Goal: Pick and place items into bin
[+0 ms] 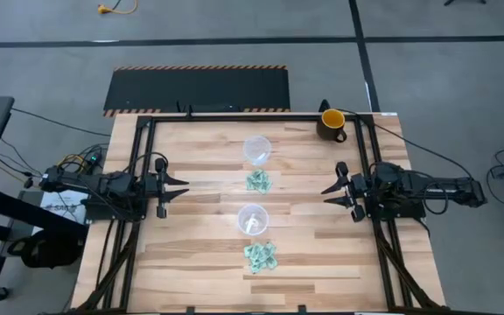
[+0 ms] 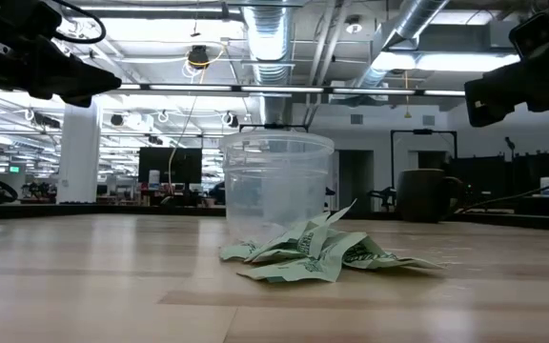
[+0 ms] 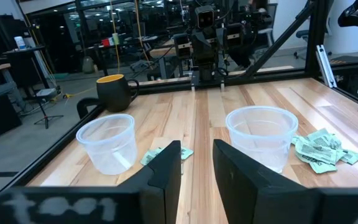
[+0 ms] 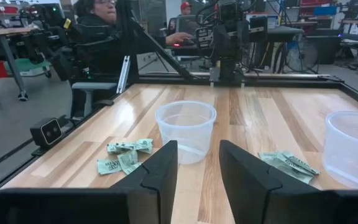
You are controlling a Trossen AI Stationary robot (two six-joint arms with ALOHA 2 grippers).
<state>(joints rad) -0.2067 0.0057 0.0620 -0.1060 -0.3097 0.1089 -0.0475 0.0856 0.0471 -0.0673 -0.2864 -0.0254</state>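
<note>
The left pincer (image 1: 180,186) hangs over the left side of the wooden tabletop (image 1: 199,262), its two dark fingers (image 3: 166,171) parted and grasping nothing. Opposite, the right pincer (image 1: 329,191) hovers over the right side, likewise released with empty fingers (image 4: 157,174). Between the two arms, down the tabletop's middle, stand two clear plastic cups: one cup (image 1: 257,149) toward the far edge and a second cup (image 1: 253,219) nearer the front. The items, small crumpled pale green pieces, lie in two loose heaps on the bare wood, one heap (image 1: 258,181) just in front of the far cup and another heap (image 1: 260,255) just in front of the near cup, none of them inside either cup. A dark mug with a yellow interior (image 1: 332,123) sits at the far right corner. A seated person (image 4: 104,31) shows beyond the tabletop in the right wrist view.
</note>
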